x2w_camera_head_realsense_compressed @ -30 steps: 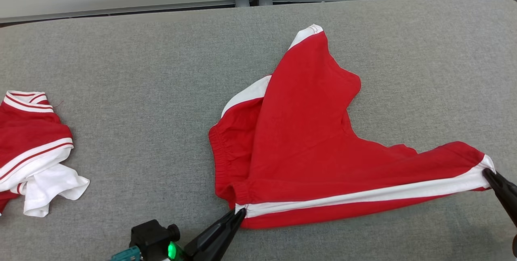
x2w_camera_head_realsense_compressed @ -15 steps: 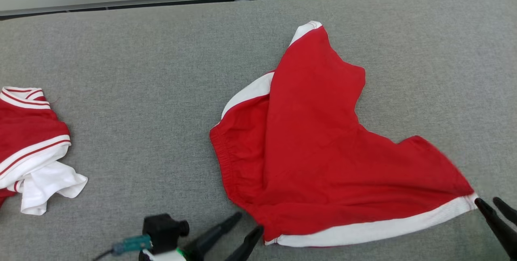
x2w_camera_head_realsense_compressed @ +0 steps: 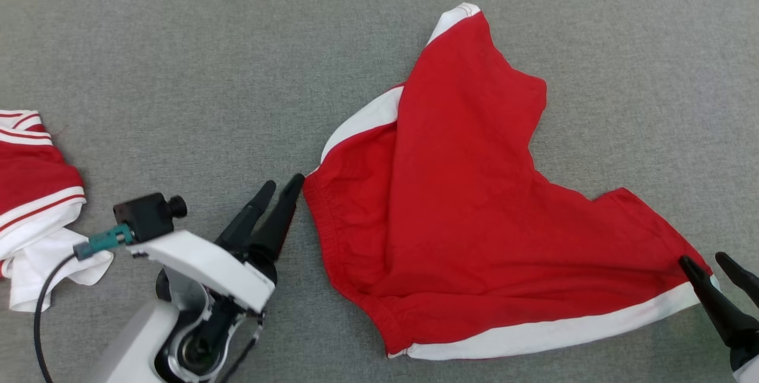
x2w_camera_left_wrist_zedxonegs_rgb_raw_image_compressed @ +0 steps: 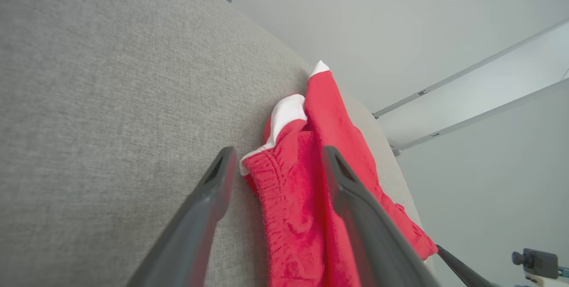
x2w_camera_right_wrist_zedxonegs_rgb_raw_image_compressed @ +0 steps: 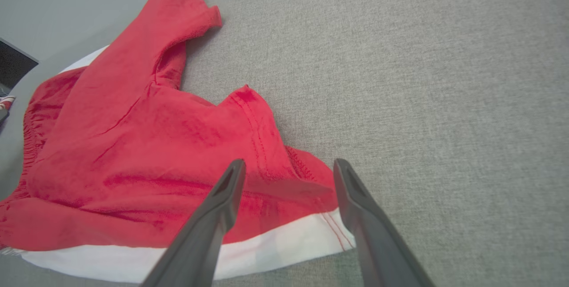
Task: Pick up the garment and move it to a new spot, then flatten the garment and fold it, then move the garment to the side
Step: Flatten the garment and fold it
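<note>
As shorts lie loose, left pincer apart by waistband, right pincer apart.

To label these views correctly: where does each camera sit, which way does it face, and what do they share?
Head view: on the robot's head, looking down at the red shorts on the grey surface; left gripper and right gripper show, both open.
Left wrist view: on the left wrist, looking along its fingers at the waistband.
Right wrist view: on the right wrist, looking along its fingers at the white leg hem.
Shared: all three show the shorts and the grey surface.
</note>
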Available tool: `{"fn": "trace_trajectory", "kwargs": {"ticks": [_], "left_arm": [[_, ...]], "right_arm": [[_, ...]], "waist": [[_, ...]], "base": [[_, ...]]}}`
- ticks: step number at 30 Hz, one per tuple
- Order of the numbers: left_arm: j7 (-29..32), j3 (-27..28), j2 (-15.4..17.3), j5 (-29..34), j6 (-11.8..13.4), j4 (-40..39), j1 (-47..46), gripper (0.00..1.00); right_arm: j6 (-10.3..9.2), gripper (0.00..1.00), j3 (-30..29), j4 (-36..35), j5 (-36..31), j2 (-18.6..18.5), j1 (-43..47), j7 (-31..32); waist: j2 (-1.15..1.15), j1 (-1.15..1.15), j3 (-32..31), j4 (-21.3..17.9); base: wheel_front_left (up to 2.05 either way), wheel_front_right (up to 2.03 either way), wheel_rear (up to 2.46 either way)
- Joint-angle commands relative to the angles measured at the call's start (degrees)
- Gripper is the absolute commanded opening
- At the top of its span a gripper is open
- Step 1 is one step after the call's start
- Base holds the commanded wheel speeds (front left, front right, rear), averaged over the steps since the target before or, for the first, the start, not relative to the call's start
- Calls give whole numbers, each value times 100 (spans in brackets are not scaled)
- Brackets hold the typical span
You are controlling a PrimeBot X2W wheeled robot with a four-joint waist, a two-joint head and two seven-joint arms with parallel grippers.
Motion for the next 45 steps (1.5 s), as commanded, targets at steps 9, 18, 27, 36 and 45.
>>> {"fn": "trace_trajectory", "kwargs": {"ticks": [9,18,27,36,45], "left_arm": [[1145,395,-210,-1461,202,528,-391,100],[1435,289,-205,-1513,168,581,-579,0],[186,215,251,205,95,648,-1180,0],[-459,-1003,716,2663,19,-54,-1627,0],[-326,-2327,252,3315,86,78,-749,9]], "right_arm": [[-8,100,-231,-8,-370,249,-123,33],[-8,100,-171,-90,-465,447,-324,-27],[-8,100,45,-13,-521,569,-498,-293],[-8,100,253,203,-437,576,-511,-501],[-8,100,265,226,-427,457,-531,-572]], "waist": [[0,0,257,-181],[0,0,314,-387],[0,0,219,-626],[0,0,-1,-601],[0,0,42,-306]], "base": [[0,0,0],[0,0,0],[0,0,0],[0,0,0],[0,0,0]]}}
